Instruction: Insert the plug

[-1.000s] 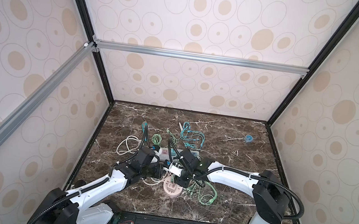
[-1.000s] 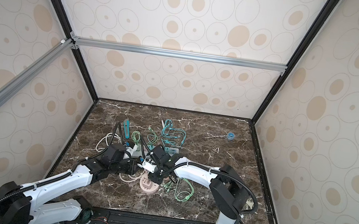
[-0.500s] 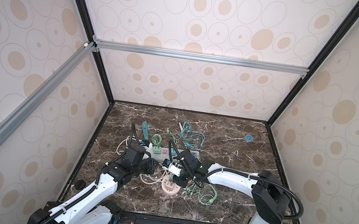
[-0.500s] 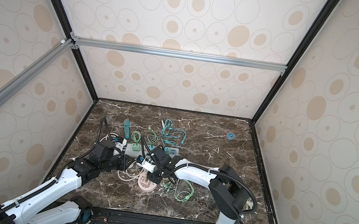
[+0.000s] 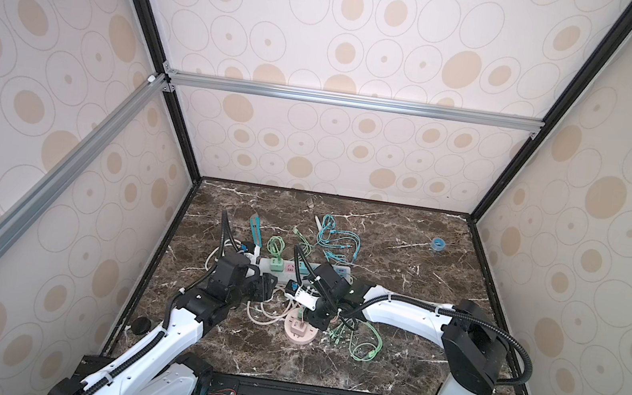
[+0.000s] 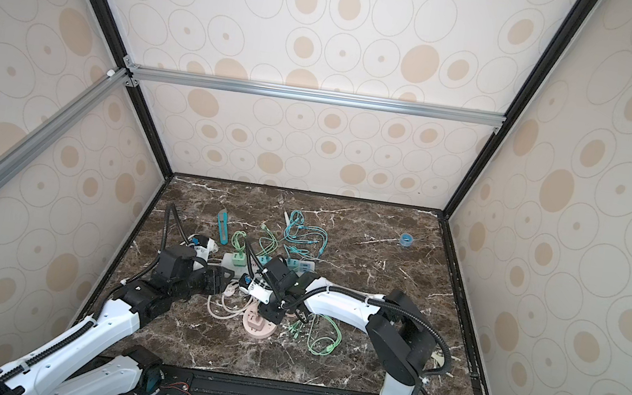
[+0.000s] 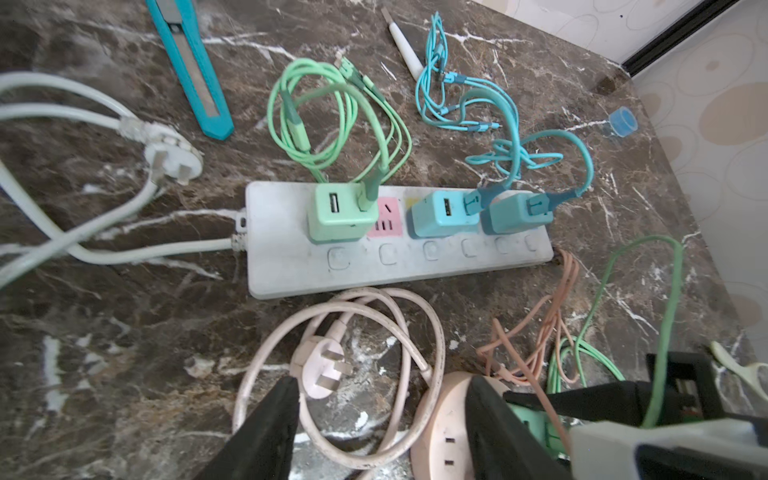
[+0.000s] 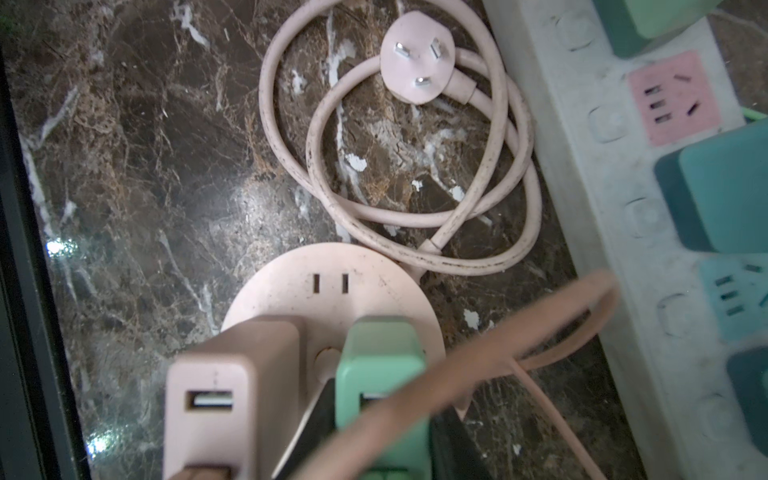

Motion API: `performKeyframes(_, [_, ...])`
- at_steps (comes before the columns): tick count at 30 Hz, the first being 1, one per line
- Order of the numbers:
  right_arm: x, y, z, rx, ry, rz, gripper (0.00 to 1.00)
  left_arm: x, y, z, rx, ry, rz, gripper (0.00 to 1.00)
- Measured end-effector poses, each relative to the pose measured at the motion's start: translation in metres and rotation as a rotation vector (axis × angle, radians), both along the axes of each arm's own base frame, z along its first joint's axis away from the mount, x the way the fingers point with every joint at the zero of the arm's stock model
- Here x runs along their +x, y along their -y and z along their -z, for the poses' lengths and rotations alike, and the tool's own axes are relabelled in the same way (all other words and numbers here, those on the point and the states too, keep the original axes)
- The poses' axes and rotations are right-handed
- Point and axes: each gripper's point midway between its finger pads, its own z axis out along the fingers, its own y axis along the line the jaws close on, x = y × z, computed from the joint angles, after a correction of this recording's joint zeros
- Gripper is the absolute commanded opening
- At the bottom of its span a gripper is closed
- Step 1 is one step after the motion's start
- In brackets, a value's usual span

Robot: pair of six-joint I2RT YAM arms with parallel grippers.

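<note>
Right gripper (image 8: 380,428), lower centre of its wrist view, is clamped on a mint-green square plastic charger (image 8: 382,365) standing on the round pale-pink socket disc (image 8: 291,282). Whether the pins are fully home is hidden. A matching pale-pink charger (image 8: 232,390) stands just beside it, already in. The insertion looks nearly finished, by my reckoning, with a last press and a release left to do. Left gripper (image 7: 381,384), bottom of its wrist view, stands wide with nothing held, over the disc's edge and a loop of scuffed, rubbery pink cord (image 8: 267,91). That cord's flat three-pin plug (image 8: 417,56) lies loose, metal prongs up, on the glossy dark veined marble (image 5: 403,253). The long, dusty matt white power strip (image 7: 291,266) has one pink outlet (image 7: 388,220) free.
</note>
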Motion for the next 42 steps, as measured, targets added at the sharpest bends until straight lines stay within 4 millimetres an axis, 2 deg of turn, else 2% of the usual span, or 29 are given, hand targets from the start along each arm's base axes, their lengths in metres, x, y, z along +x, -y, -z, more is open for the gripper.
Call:
performKeyframes(9, [-0.006, 0.013, 0.002, -0.058, -0.034, 0.023, 0.43, 0.015, -0.026, -0.008, 0.07, 0.062, -0.079, 0.83])
performKeyframes(13, [-0.006, 0.017, -0.011, -0.047, -0.017, 0.035, 0.47, 0.021, -0.035, -0.014, 0.091, 0.09, -0.111, 0.87])
performKeyframes(16, [-0.005, 0.019, -0.027, -0.026, 0.006, 0.046, 0.5, 0.025, -0.042, -0.017, 0.11, 0.109, -0.135, 0.99])
performKeyframes(20, [-0.005, 0.029, -0.044, 0.002, 0.04, 0.066, 0.55, 0.031, -0.052, -0.017, 0.141, 0.121, -0.175, 0.99])
performKeyframes(25, [0.0, 0.061, -0.062, 0.036, 0.071, 0.13, 0.59, 0.04, -0.068, -0.014, 0.196, 0.125, -0.246, 0.99])
performKeyframes(30, [0.009, 0.093, -0.093, 0.119, 0.145, 0.21, 0.7, 0.053, -0.086, -0.03, 0.248, 0.208, -0.322, 0.99])
performKeyframes(34, [0.011, 0.104, -0.12, 0.233, 0.166, 0.234, 0.72, 0.061, -0.102, -0.036, 0.29, 0.248, -0.386, 0.99])
performKeyframes(39, [0.021, 0.113, -0.138, 0.34, 0.196, 0.273, 0.74, 0.066, -0.12, -0.023, 0.331, 0.254, -0.447, 0.99])
performKeyframes(42, [0.043, 0.131, -0.136, 0.372, 0.225, 0.367, 0.76, 0.065, -0.128, -0.008, 0.366, 0.252, -0.459, 0.99])
